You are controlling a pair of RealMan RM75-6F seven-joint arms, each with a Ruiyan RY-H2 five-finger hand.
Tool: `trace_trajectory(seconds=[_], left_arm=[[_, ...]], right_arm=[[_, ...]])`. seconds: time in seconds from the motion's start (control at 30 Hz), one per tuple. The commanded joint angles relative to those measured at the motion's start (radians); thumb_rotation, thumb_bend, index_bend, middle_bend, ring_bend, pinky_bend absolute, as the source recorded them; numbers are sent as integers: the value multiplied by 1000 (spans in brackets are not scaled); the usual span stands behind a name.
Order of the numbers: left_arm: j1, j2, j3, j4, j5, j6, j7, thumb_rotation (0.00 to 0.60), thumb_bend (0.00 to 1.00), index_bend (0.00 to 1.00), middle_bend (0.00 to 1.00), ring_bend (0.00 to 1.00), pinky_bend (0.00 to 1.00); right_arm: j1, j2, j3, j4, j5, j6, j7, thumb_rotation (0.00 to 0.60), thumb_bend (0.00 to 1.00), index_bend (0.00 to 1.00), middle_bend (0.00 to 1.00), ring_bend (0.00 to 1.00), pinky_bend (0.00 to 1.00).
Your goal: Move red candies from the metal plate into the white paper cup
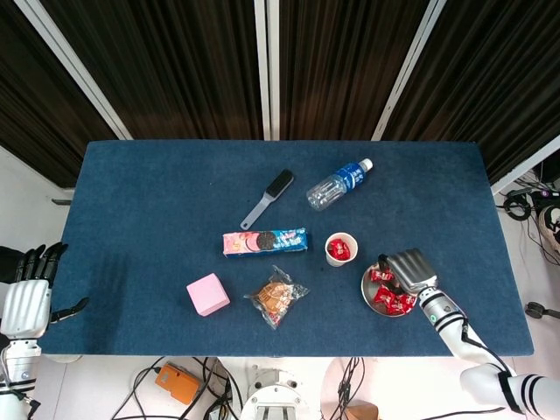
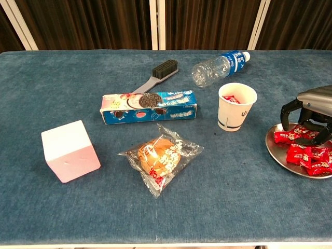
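The metal plate lies near the table's front right with several red candies piled on it. My right hand hangs over the plate's far side with its fingers arched down and spread, the tips touching the pile; no candy is seen lifted. In the head view this right hand covers the plate's upper right part. The white paper cup stands upright just left of the plate with red candy inside it. My left hand rests off the table's front left corner, fingers apart and empty.
A brush and a lying water bottle are behind the cup. A blue cookie box lies mid-table, with a pink cube and a bagged snack in front of it.
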Motion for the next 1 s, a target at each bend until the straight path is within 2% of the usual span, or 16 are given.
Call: trace_trajectory(seconds=[0.03, 0.3, 0.7, 0.87, 1.0], left_arm=[[-1, -1, 0, 1, 1, -2, -1, 600, 20, 90, 87, 0, 0], [-3, -5, -1, 8, 0, -4, -6, 600, 20, 90, 87, 0, 0], [2, -12, 1, 25, 0, 0, -23, 600, 20, 90, 87, 0, 0], [5, -15, 1, 32, 2, 5, -30, 600, 19, 90, 87, 0, 0], [4, -14, 0, 33, 4, 7, -33, 600, 20, 90, 87, 0, 0]], right_arm=[[0, -5, -2, 5, -2, 0, 0, 600, 495, 521, 938, 1000, 1000], [0, -30, -3, 33, -6, 3, -1, 600, 495, 537, 937, 1000, 1000], [2, -57, 2, 56, -8, 9, -1, 600, 497, 662, 940, 1000, 1000], [-7, -27, 0, 22, -31, 35, 12, 600, 499, 669, 941, 1000, 1000], [-17, 34, 15, -50, -69, 85, 41, 600, 499, 672, 941, 1000, 1000]])
